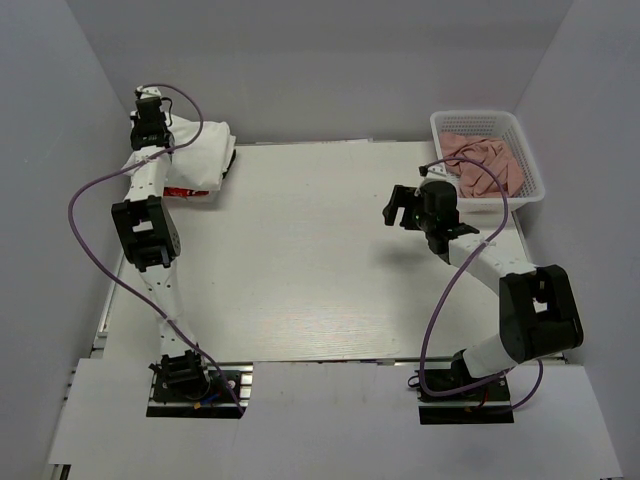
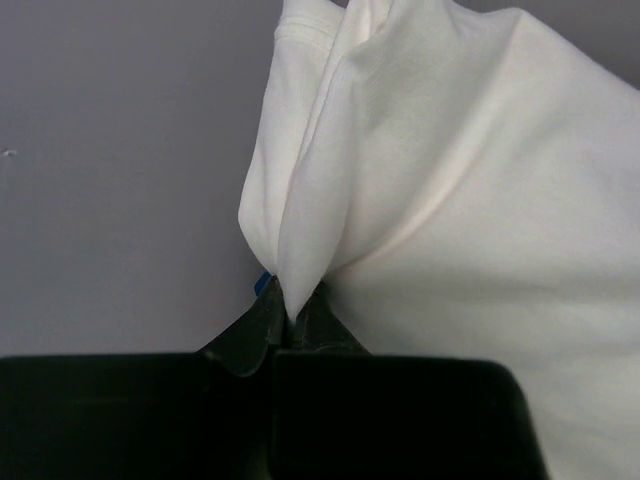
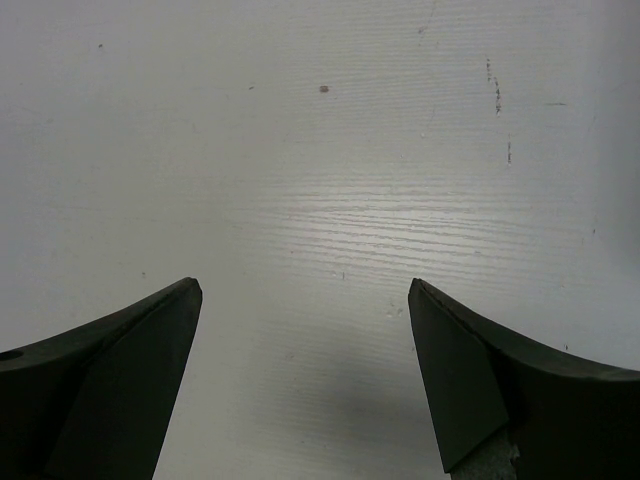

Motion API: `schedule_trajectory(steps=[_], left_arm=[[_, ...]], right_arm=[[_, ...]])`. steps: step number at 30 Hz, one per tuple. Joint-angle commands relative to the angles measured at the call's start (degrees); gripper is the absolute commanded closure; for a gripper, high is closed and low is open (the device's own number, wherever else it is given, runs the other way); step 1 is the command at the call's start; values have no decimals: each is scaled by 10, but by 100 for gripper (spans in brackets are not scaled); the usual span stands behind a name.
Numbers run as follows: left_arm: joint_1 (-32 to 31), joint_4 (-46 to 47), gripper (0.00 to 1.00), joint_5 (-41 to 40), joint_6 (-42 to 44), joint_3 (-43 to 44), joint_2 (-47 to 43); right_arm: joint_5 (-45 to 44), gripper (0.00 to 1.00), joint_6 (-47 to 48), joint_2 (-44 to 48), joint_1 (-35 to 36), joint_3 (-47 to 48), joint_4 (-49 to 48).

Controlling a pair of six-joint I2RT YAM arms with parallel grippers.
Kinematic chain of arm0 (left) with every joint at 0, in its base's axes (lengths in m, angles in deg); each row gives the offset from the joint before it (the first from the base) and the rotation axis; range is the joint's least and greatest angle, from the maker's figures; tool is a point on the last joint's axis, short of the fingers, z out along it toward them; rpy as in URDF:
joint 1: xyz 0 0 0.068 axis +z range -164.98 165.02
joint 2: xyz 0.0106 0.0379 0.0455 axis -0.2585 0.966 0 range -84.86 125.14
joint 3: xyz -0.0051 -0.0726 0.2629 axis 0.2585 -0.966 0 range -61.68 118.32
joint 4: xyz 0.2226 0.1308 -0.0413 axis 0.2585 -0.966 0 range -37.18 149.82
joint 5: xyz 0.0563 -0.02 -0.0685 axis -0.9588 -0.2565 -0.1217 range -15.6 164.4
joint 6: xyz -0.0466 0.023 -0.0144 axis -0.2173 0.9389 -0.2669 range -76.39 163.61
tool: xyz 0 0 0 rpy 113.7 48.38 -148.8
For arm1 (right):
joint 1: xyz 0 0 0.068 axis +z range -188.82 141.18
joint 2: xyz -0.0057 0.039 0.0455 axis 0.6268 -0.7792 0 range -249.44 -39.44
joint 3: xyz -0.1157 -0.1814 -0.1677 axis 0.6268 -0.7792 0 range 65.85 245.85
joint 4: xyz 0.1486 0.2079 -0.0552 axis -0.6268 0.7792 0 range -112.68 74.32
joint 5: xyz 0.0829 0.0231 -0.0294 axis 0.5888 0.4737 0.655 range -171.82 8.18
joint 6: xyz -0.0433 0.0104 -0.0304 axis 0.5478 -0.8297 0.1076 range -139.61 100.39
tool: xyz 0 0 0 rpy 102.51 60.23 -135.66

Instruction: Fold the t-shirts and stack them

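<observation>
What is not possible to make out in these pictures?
- Top view: how many t-shirts lie in the pile; the left arm covers part.
- Top view: what the red strip is; too small.
- Left wrist view: the t-shirt's outline, cut off by top and right edges.
- Top view: how many pink cloths; bunched in basket.

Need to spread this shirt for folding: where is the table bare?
The broad middle of the table, between the t-shirt in the left gripper and the open right gripper, is bare. Crowded: far-left corner with the t-shirt, far-right with the basket of pink cloths.
</observation>
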Motion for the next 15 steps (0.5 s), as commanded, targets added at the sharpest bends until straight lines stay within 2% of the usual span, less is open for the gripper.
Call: schedule_trajectory(steps=[1,3,4,5,6,7,8,15], left_arm=[[20,53,100,-69,-40,25,-12],[26,41,100,-69,-56,40,-12],[26,41,94,-69,-62,45,-12],[26,41,63,-79,-68,45,-7],[26,41,39,-79,-68,45,-7],[26,41,11,-84,-68,39,-7],[26,35,0,-84,-73,39,-7],[26,-1,0,-41,-106,26,-43]], right_arm=[[2,10,-5,1,3,24,-6],[-7,10,-3,1,2,23,-6],[-7,10,-4,0,1,23,-7],[-7,10,-3,1,2,25,-5],[-4,10,-2,-1,2,24,-5],[-3,10,-2,-2,1,26,-1],[0,10,-2,-2,1,28,-1],[12,10,-1,10,3,32,11]])
